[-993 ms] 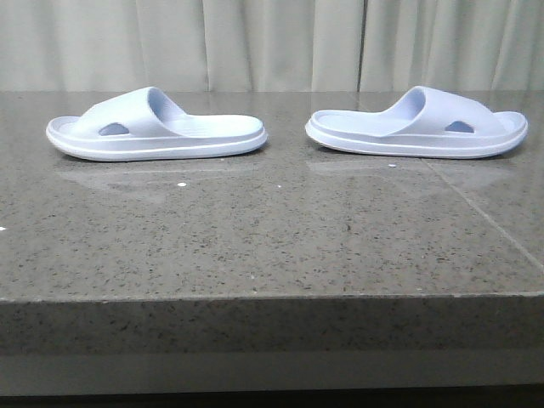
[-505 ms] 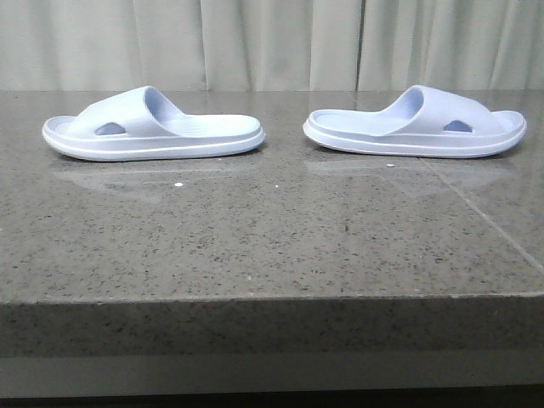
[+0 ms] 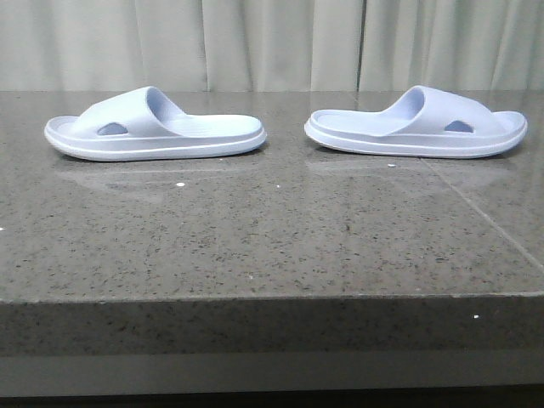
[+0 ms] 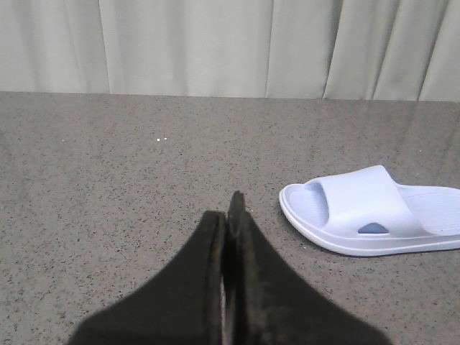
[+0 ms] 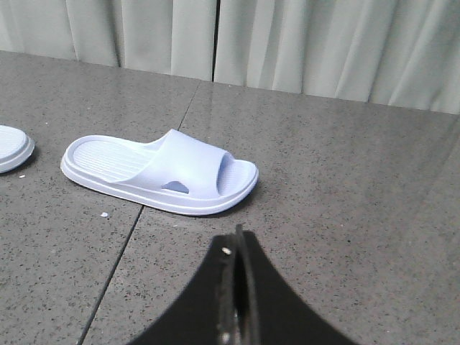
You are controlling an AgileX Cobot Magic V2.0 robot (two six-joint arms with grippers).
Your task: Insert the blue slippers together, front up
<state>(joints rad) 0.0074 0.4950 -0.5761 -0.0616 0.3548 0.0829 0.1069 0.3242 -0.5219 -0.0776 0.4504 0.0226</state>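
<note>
Two pale lavender-blue slippers lie flat, soles down, on the dark granite table, heels toward each other. The left slipper (image 3: 153, 129) also shows in the left wrist view (image 4: 374, 212). The right slipper (image 3: 416, 126) also shows in the right wrist view (image 5: 162, 174). No gripper appears in the front view. My left gripper (image 4: 228, 208) is shut and empty, above bare table short of the left slipper's toe. My right gripper (image 5: 238, 241) is shut and empty, short of the right slipper.
The granite table (image 3: 272, 246) has a front edge near the camera and a seam line at right (image 3: 484, 217). A pale curtain (image 3: 272, 42) hangs behind the table. The left slipper's heel (image 5: 11, 147) shows at the edge of the right wrist view.
The slippers sit in nearly the same place; the view shifts by a few pixels only. Nothing has been taken hold of.
</note>
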